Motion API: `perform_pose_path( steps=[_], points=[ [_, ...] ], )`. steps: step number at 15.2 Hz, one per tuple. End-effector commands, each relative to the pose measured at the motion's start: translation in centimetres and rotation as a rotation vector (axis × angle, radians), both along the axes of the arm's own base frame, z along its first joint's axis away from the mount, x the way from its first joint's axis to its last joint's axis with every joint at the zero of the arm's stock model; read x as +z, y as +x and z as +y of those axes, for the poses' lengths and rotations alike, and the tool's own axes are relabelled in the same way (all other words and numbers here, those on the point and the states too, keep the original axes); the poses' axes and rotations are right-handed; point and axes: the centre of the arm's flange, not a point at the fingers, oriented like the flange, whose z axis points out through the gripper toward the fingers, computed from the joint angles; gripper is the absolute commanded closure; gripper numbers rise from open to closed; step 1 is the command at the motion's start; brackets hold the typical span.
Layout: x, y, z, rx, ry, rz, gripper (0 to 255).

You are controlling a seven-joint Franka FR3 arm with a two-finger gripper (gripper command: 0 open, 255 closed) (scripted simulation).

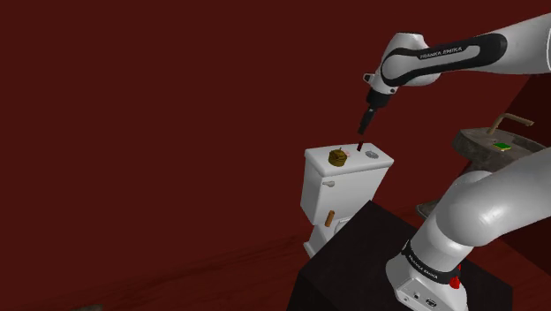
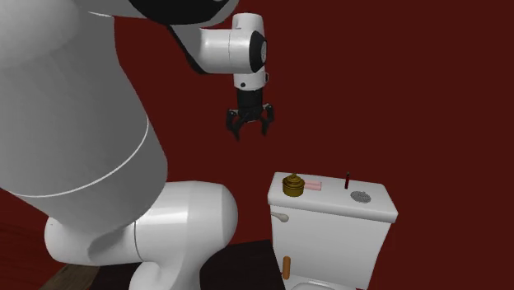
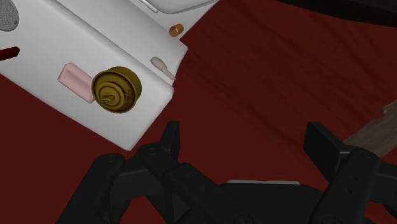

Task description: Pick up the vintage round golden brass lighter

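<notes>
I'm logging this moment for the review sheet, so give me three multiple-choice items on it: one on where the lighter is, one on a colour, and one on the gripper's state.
1. Where does the golden lighter sit?
A) on the floor
B) on the toilet tank lid
C) between the fingers

2. What colour is the small block beside it?
A) green
B) blue
C) pink

3. How is the gripper?
A) open, in the air above the lid
B) shut on the lighter
C) shut on the flush lever

Answers:
1 B: it stands near one end of the lid, apart from the gripper.
2 C: the block shows pink next to the lighter in the wrist view.
3 A: the fingers stand apart with nothing between them.
</notes>
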Motion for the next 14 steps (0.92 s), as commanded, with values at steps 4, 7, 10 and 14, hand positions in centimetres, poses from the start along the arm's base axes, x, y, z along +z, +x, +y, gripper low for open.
perform_pose_path(
  steps=[4, 7, 10, 14],
  points=[
    [-4.0, 2.1, -4.6, 0.036, 0.008, -0.012, 0],
    [-6.4, 3.6, -7.5, 0.056, 0.013, -0.018, 0],
    [-8.8, 5.1, -10.3, 0.077, 0.019, -0.025, 0],
    [-12.0, 7.3, -14.0, 0.104, 0.026, -0.034, 0]
  ],
)
